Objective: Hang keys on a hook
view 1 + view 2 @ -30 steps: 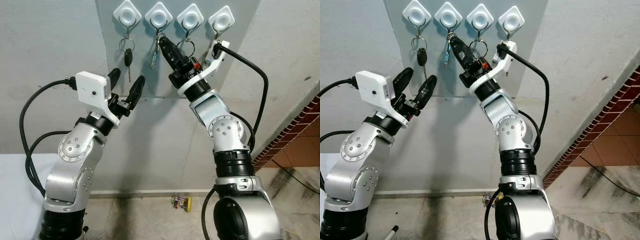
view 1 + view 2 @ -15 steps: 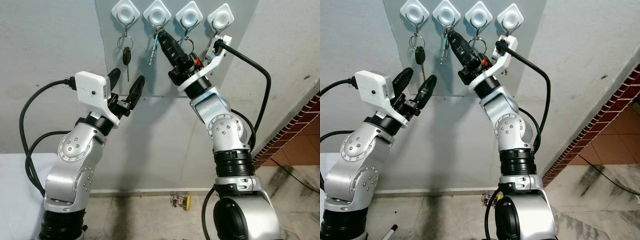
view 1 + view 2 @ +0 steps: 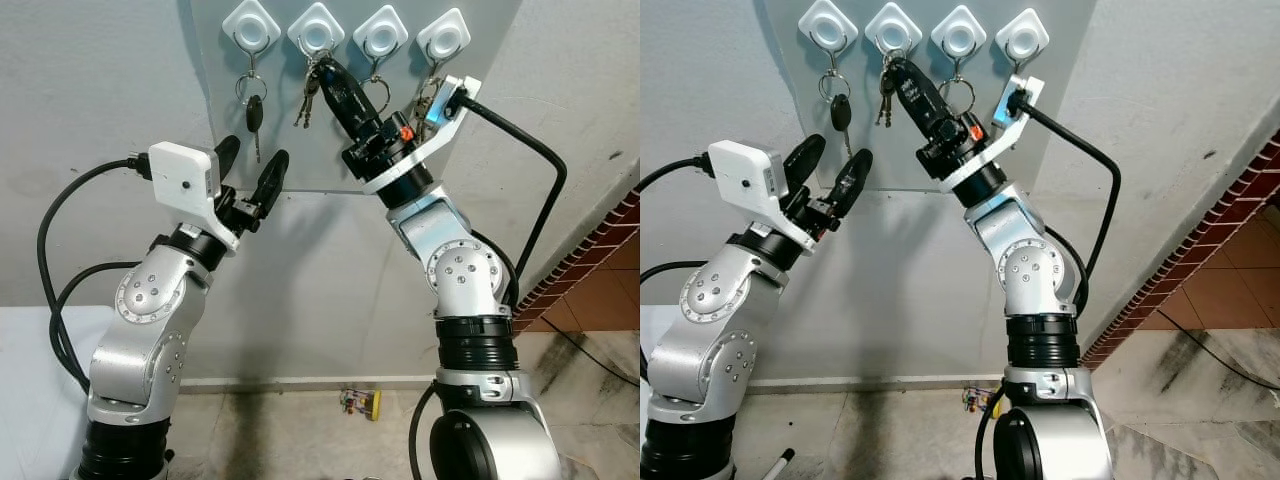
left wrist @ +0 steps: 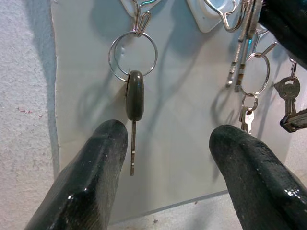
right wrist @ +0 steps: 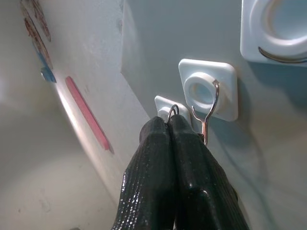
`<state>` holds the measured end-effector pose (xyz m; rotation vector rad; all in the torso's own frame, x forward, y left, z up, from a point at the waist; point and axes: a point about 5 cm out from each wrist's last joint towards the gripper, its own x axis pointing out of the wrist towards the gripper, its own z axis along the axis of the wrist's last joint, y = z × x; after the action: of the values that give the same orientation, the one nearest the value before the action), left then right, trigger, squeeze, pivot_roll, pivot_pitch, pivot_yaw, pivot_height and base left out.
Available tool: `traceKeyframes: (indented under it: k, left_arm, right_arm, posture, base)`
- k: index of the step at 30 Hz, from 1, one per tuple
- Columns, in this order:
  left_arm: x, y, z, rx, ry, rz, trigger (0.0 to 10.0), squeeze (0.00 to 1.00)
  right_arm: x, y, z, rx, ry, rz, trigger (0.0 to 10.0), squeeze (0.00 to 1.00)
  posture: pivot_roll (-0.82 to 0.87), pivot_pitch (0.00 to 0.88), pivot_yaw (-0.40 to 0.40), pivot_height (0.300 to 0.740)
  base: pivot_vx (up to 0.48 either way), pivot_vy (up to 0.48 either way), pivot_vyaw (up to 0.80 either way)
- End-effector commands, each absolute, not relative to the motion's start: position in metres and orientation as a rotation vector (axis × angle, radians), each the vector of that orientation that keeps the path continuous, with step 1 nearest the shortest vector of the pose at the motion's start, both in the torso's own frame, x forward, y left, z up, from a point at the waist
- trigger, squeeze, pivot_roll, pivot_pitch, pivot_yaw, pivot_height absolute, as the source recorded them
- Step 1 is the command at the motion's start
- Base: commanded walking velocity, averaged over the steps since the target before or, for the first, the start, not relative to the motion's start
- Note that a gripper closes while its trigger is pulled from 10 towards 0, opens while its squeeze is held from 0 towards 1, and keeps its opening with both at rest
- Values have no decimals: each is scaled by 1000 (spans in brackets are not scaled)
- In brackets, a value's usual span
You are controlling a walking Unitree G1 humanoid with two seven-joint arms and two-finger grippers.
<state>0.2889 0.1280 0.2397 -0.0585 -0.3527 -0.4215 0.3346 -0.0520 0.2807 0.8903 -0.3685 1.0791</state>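
Observation:
Four white hooks run along the top of a grey wall panel (image 3: 300, 160). My right gripper (image 3: 325, 68) is shut on the ring of a bunch of keys (image 3: 308, 95), held right at the second hook (image 3: 315, 27); the keys dangle to its left. In the right wrist view the ring (image 5: 171, 111) pokes out between the shut fingertips beside a wire hook (image 5: 211, 103); I cannot tell if it is over a hook. A black-headed key (image 3: 255, 112) hangs from the first hook (image 3: 250, 25). My left gripper (image 3: 250, 165) stands open just below that key (image 4: 134, 96).
A ring (image 3: 375, 92) hangs on the third hook and more keys (image 3: 425, 98) on the fourth. A brick wall edge (image 3: 600, 250) runs down the right. A small colourful packet (image 3: 363, 403) lies on the floor by the wall. A white surface (image 3: 25, 400) sits at lower left.
My right gripper has risen and shifted left up to the second hook, turning its wrist; the keys now swing out to its left. The left arm has stayed put.

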Motion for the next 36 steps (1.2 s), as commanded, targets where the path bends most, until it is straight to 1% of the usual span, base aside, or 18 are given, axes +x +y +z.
traceKeyframes:
  k: [1, 5, 10, 11, 13, 15, 21, 26, 30, 31, 32, 36]
  left_arm:
    - [286, 127, 245, -62, -375, -426, 10000, 0]
    - [286, 127, 245, -62, -375, -426, 10000, 0]
    - [286, 126, 246, -61, -379, -426, 10000, 0]
    - [285, 126, 247, -61, -380, -426, 10000, 0]
    - [285, 126, 246, -61, -379, -425, 10000, 0]
    - [285, 126, 247, -62, -378, -424, 10000, 0]
    - [285, 126, 247, -62, -378, -423, 10000, 0]
    - [285, 126, 247, -63, -379, -423, 10000, 0]
    - [284, 126, 247, -65, -379, -422, 10000, 0]
    - [284, 126, 247, -64, -378, -422, 10000, 0]
    - [284, 127, 247, -64, -378, -421, 10000, 0]
    - [284, 128, 248, -65, -376, -418, 10000, 0]
  right_arm:
    - [328, -44, 283, 894, -375, 1132, 10000, 0]
    - [328, -44, 283, 895, -374, 1133, 10000, 0]
    - [331, -40, 280, 890, -293, 1107, 10000, 0]
    - [334, -38, 277, 863, -247, 1071, 10000, 0]
    - [336, -37, 276, 843, -225, 1050, 10000, 0]
    - [335, -35, 275, 843, -206, 1074, 10000, 0]
    - [338, -32, 270, 815, -132, 1051, 10000, 0]
    - [343, -35, 270, 789, -156, 979, 10000, 0]
    - [343, -35, 270, 805, -155, 980, 10000, 0]
    - [343, -35, 270, 808, -153, 984, 10000, 388]
    - [343, -35, 271, 806, -156, 984, 10000, 1000]
    - [342, -36, 273, 827, -183, 1001, 10000, 1000]
  posture:
    - [-65, 98, -42, 740]
    - [-65, 98, -42, 740]
    - [-63, 97, -42, 740]
    - [-63, 98, -43, 740]
    - [-63, 98, -43, 740]
    - [-62, 101, -44, 740]
    - [-63, 103, -44, 740]
    - [-62, 108, -44, 740]
    - [-62, 108, -44, 740]
    - [-59, 111, -44, 740]
    - [-59, 110, -43, 740]
    - [-56, 113, -44, 740]
  base:
    - [0, 0, 0]
    - [0, 0, 0]
    - [0, 0, 0]
    - [0, 0, 0]
    - [0, 0, 0]
    - [0, 0, 0]
    - [0, 0, 0]
    - [0, 0, 0]
    - [0, 0, 0]
    - [0, 0, 0]
    - [0, 0, 0]
    - [0, 0, 0]
